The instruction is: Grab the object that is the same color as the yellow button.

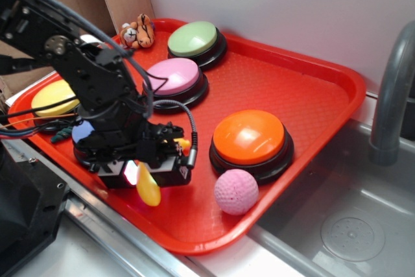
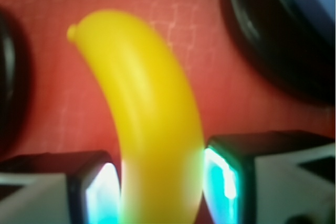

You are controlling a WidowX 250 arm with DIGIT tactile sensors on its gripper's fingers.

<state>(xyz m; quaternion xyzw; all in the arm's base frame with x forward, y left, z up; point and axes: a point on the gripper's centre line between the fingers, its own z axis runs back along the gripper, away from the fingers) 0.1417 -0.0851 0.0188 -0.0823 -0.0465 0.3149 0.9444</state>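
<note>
So the pincer (image 2: 163, 187) has its two glowing pads pressed against either side of the toy banana (image 2: 142, 108), clamped on its lower half from what the wrist view shows. That's the right pick, since it matches the pale yellow button (image 1: 55, 97) sitting at the far left of the red tray (image 1: 311, 95). In the exterior view the banana hangs down from the pincer near the tray's front edge; I can't tell if it's off the tray floor yet. I'd say the grab is basically made, only a clean lift left. The banana is smooth, glossy, curved plastic with a little nub at the tip. The tray has a fine waffle texture. Nearby sit a shiny domed orange button (image 1: 249, 137) and a dimpled pink ball (image 1: 236, 191).
</note>
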